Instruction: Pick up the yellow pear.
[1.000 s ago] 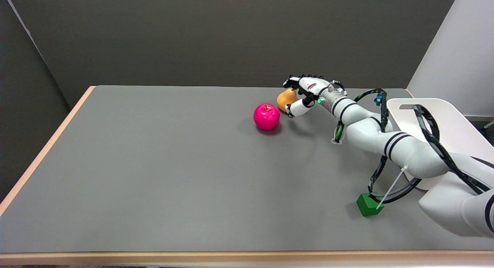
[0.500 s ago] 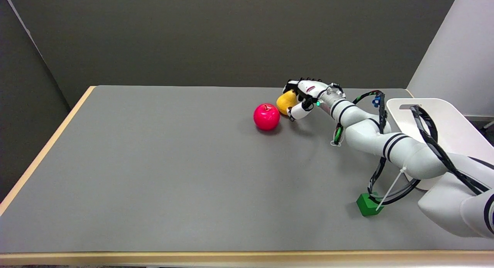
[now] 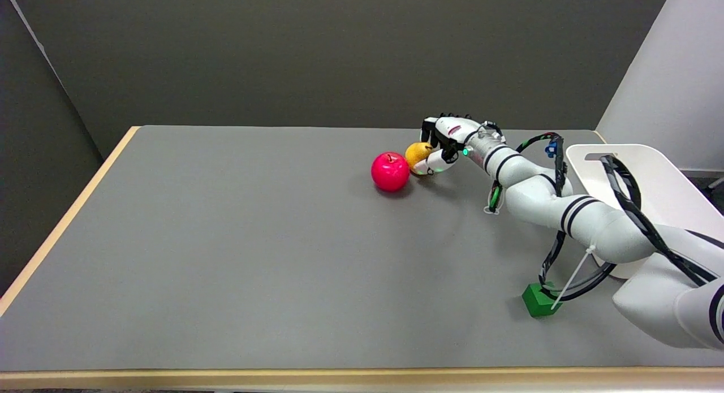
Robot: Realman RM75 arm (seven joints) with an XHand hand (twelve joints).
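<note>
The yellow pear point(image 3: 417, 152) lies on the grey table point(image 3: 226, 240) toward the far right, just right of a pink-red apple point(image 3: 390, 171). My right hand point(image 3: 442, 144) comes at it from the right. The fingers curl over the pear's top and far side, and the thumb presses its near side. The pear's right half is hidden by the hand. It still looks to be resting on the table surface, almost touching the apple.
A small green block point(image 3: 539, 300) sits near the front right, under the arm's cables. A white moulded seat-like object point(image 3: 650, 178) stands on the table at its right edge. The left edge of the table has a pale wood trim point(image 3: 62, 223).
The fingers, spread above the pear a second ago, have curled down and closed around it. The hand has dropped slightly. The apple and block have not moved.
</note>
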